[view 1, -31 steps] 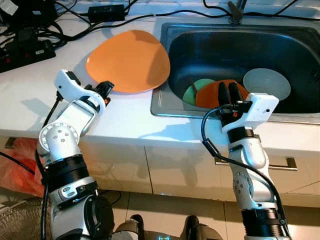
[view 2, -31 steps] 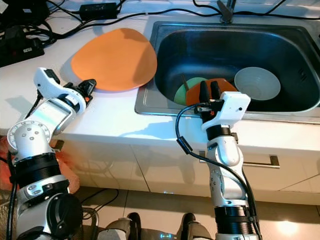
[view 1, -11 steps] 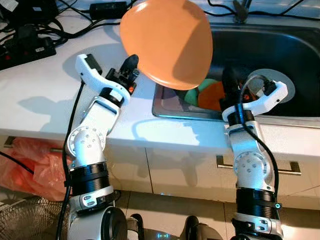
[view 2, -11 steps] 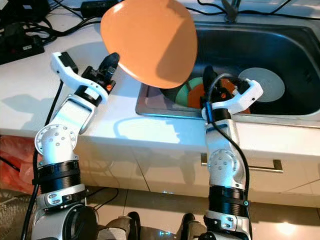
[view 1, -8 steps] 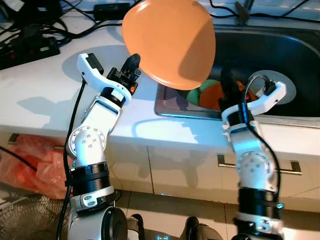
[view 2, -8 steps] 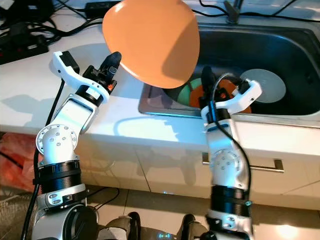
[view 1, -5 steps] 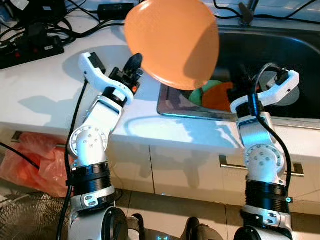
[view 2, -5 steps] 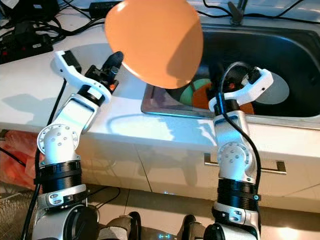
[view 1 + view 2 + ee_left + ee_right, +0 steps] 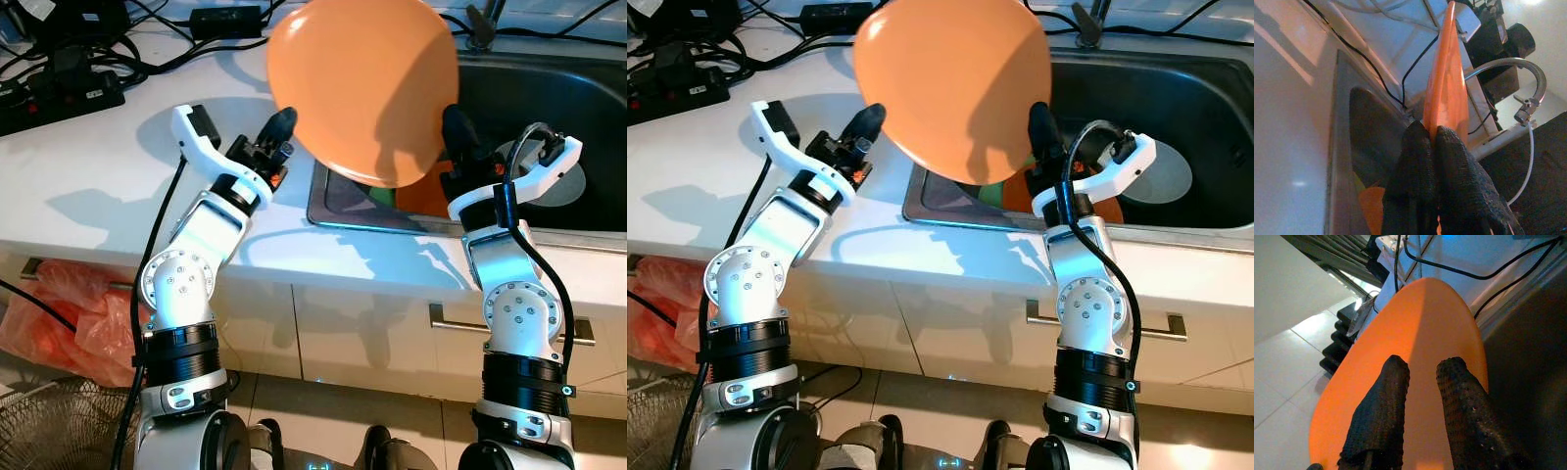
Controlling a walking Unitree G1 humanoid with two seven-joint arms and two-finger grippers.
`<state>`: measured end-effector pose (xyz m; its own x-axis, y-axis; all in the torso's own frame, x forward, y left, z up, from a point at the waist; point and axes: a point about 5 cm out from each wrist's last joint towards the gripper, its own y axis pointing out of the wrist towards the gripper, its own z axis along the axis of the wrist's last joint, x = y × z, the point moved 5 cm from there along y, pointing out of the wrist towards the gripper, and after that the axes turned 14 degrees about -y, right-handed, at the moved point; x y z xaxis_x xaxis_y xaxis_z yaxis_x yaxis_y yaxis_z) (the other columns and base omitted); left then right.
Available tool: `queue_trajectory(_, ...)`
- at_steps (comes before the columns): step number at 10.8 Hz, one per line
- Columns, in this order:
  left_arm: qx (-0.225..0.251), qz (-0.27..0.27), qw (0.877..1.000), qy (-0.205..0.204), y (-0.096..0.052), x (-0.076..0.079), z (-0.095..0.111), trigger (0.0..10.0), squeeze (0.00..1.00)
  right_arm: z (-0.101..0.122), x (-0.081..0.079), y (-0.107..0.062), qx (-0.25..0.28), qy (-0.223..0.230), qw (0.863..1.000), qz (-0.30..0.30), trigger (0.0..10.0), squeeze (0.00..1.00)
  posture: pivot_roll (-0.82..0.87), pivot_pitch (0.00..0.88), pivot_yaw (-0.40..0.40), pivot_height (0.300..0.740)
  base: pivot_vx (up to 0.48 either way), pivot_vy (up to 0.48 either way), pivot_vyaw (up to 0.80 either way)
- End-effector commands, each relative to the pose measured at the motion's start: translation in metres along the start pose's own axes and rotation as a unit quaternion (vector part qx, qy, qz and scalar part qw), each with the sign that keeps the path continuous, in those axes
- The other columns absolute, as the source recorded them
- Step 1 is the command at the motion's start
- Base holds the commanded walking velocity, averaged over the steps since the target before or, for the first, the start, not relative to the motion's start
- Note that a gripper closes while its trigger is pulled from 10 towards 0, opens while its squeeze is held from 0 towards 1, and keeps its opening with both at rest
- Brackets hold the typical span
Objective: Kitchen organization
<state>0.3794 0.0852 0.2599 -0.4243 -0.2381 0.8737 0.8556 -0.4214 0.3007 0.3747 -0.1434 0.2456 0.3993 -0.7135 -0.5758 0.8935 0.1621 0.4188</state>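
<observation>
left hand [image 9: 281,135]: fingers pinched on rim of orange plate [image 9: 362,83], tilted up over sink [image 9: 549,93] edge.
right hand [image 9: 1422,382]: fingers slightly apart, against plate face.
tip: support far rim, lower slowly.

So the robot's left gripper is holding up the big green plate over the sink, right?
Not green. The big plate held up by the left gripper is orange, as the left eye view shows. The rest is right: it is raised over the sink.

white countertop [image 9: 88,166] above pale cabinets [image 9: 362,333] (tiled floor [image 9: 343,416] below)
</observation>
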Motion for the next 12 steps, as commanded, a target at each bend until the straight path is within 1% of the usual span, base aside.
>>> queue_trajectory(1, 0.0, -0.047, 0.999, 0.001, -0.002, 0.019, 0.002, 10.0, 0.0, -0.001, -0.004, 0.003, -0.003, 0.013, 1.0, 0.012, 10.0, 0.0, 0.14, 0.172, 0.047, 0.74, 0.0, 0.0, 0.0)
queue_trajectory(4, 0.003, -0.051, 0.999, 0.008, -0.003, 0.022, 0.006, 10.0, 0.0, -0.003, 0.001, 0.002, -0.006, 0.01, 1.0, 0.009, 10.0, 0.0, 0.15, 0.167, 0.048, 0.74, 0.0, 0.0, 0.0)
queue_trajectory(8, 0.007, -0.046, 0.999, 0.023, -0.007, 0.018, 0.012, 10.0, 0.0, 0.003, 0.013, 0.0, 0.002, -0.003, 1.0, -0.009, 10.0, 0.0, 0.15, 0.158, 0.044, 0.74, 0.0, 0.0, 0.0)
queue_trajectory(12, 0.009, -0.05, 0.998, 0.022, -0.008, 0.021, 0.013, 10.0, 0.0, 0.0, 0.018, -0.001, -0.004, -0.008, 1.0, -0.016, 10.0, 0.0, 0.15, 0.154, 0.043, 0.74, 0.0, 0.0, 0.0)
